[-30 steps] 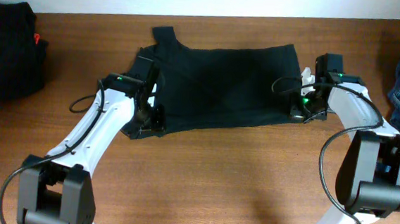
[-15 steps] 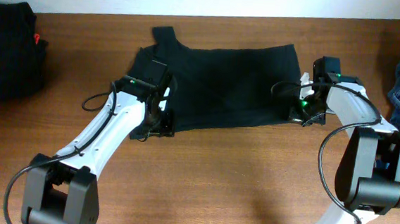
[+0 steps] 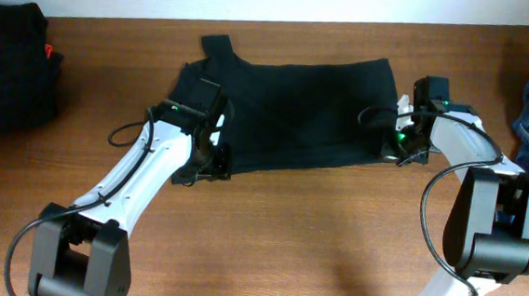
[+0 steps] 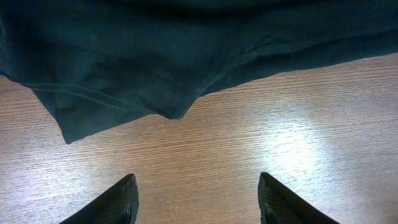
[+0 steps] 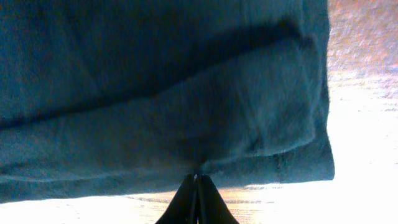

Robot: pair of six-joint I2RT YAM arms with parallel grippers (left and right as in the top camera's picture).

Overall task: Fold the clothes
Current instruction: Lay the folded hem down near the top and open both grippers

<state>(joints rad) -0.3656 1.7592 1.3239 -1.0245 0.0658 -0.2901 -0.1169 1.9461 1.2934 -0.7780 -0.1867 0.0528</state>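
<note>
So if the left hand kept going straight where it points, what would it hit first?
Probably the bare table, just short of the black shirt, though depth is hard to judge. The left hand is open and empty.

Overhead straight down on table (image 3: 296, 234); wrist views low, close (both at edges of shirt (image 4: 124, 56))

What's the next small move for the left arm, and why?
Probably ease the left gripper forward onto the plain black T-shirt's near hem and close: its jaws stand open over bare wooden table, while the right gripper looks shut on the shirt's other end.
</note>
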